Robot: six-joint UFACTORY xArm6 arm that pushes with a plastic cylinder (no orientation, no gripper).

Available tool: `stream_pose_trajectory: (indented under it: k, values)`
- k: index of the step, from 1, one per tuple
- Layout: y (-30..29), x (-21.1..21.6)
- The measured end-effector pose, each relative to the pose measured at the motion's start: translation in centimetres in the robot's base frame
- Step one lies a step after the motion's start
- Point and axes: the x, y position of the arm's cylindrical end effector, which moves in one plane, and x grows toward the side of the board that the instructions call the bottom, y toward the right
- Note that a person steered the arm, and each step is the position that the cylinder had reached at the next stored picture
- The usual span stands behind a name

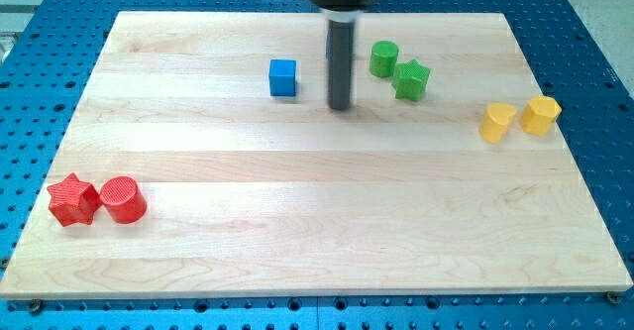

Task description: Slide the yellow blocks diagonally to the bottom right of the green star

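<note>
Two yellow blocks lie at the view's right: a yellow one [497, 122] and, just to its right, another yellow one [541, 115]; their shapes are hard to make out. The green star [411, 79] lies at the upper middle right, touching a green cylinder [384, 59] up and to its left. The yellow blocks are to the right of the star and slightly below it. My tip [341, 107] rests on the board left of the star, between it and a blue cube [283, 77]. It touches no block.
A red star [72, 199] and a red cylinder [123, 199] sit together at the lower left. A sliver of another blue block [329, 51] shows behind the rod. The wooden board [317, 241] lies on a blue perforated table.
</note>
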Motion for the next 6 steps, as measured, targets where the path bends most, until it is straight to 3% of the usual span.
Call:
stream_pose_trajectory:
  k: [1,3,4,5,6]
  values:
    - [4.9,1.5]
    - [5.4,7.1]
    - [16.5,10.6]
    - [25.2,8.2]
    - [28.4,5.3]
